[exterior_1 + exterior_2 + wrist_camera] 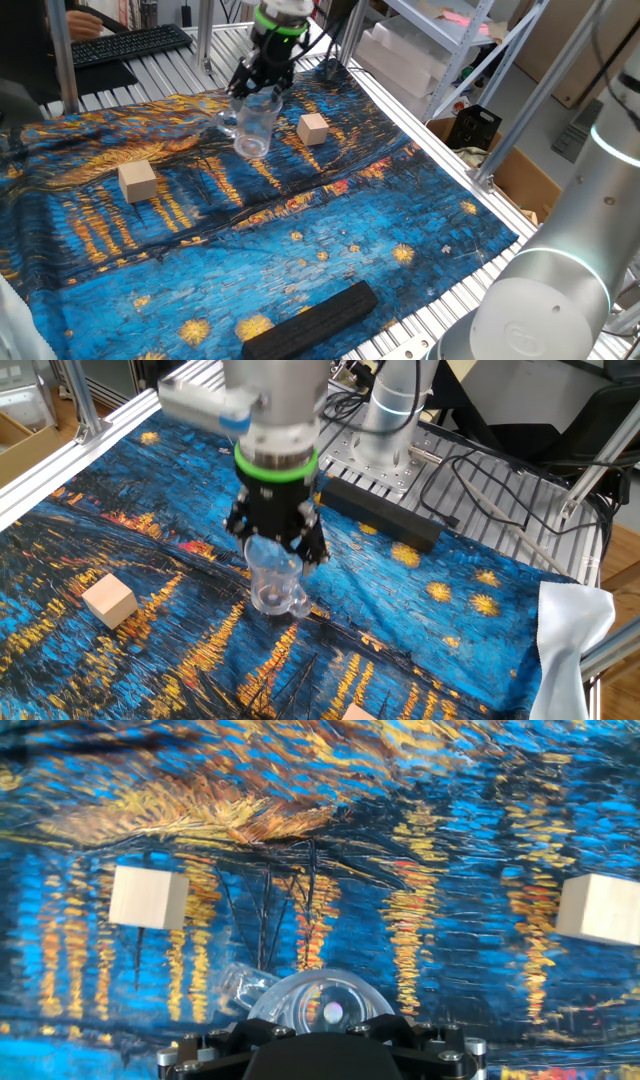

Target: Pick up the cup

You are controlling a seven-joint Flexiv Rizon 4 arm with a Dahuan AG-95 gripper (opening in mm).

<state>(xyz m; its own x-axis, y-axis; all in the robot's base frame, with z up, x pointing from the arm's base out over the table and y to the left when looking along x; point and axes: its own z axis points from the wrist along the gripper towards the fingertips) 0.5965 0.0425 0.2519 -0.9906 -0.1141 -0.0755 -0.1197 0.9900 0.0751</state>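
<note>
The clear cup [255, 125] with a small side handle hangs upright under my gripper [258, 92], over the blue and yellow painted cloth [300, 230]. The fingers close on its rim from both sides. In the other fixed view the cup [275, 580] sits below the gripper [278, 545], its base well clear of the cloth. In the hand view the cup [325, 1005] shows from above between the black fingers of the gripper [320, 1030], handle to the left.
Two tan wooden cubes lie on the cloth, one [137, 181] left of the cup and one [313, 128] right of it. A black bar [315, 318] lies near the cloth's front edge. A keyboard [130, 42] and metal frame posts stand behind.
</note>
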